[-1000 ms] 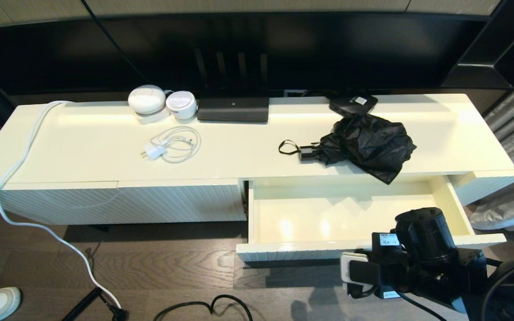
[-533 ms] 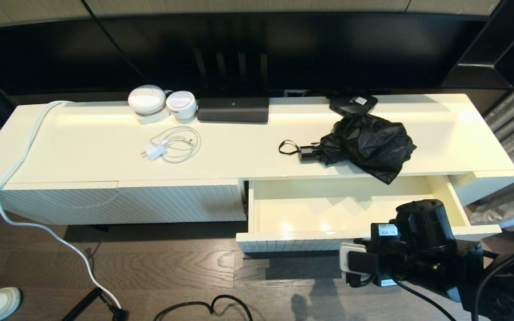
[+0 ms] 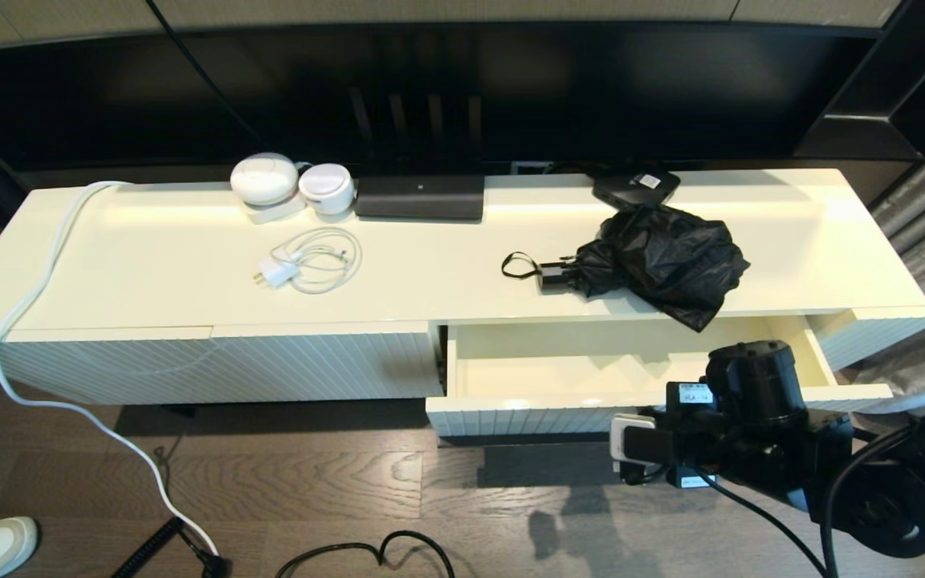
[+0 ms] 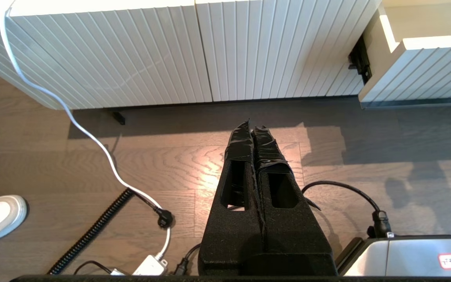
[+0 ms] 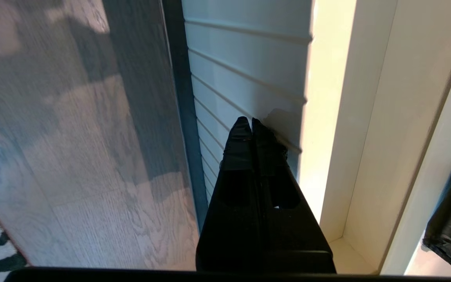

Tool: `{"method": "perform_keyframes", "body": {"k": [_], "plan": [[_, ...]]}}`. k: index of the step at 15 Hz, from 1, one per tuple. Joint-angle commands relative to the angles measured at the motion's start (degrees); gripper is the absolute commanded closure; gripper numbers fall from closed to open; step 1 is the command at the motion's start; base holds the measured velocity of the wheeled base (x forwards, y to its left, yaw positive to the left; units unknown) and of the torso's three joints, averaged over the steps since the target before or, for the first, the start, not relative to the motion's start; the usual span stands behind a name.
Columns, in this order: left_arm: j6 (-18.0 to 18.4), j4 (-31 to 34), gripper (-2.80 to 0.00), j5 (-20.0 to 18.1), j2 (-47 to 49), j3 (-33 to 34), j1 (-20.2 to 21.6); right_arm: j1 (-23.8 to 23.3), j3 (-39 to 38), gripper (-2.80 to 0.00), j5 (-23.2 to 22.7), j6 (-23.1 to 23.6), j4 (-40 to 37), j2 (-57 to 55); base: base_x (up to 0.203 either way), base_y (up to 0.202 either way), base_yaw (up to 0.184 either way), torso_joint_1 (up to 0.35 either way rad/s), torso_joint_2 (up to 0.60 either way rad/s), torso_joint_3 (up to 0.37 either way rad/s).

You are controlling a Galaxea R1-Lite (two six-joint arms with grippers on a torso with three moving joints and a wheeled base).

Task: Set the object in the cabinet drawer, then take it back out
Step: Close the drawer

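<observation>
right gripper [image 5: 252,123] pinched closed, tips against drawer [image 3: 527,417] front, umbrella [image 3: 659,261] on cabinet top at 12 o'clock, left gripper [image 4: 253,127] closed over floor

The head camera looks down from the near side across the whole cream counter [image 3: 189,273]. The left wrist camera faces the wood floor [image 4: 53,156]. The right wrist camera sits close against the fluted cream drawer [image 5: 249,78], which all views share.

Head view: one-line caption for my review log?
Right gripper at half-open fluted cream drawer; wrinkly black folding umbrella on cabinet top.
</observation>
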State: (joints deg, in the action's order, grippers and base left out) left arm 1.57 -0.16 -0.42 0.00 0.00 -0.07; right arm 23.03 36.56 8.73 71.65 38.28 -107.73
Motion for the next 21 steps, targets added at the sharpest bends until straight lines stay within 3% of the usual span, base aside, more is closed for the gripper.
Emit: {"method": "perform_keyframes", "body": {"k": [1, 21], "plan": [[0.0, 0.0, 0.00, 0.0, 0.1, 0.1, 0.0, -0.5, 0.8, 0.00, -0.1, 1.0, 0.3, -0.7, 0.000, 0.000, 0.000, 0.000, 0.00, 0.000], [0.0, 0.0, 0.00, 0.0, 0.1, 0.1, 0.0, -2.3, 12.5, 0.00, -0.6, 2.7, 0.3, -5.7, 0.000, 0.000, 0.000, 0.000, 0.00, 0.000]]}}
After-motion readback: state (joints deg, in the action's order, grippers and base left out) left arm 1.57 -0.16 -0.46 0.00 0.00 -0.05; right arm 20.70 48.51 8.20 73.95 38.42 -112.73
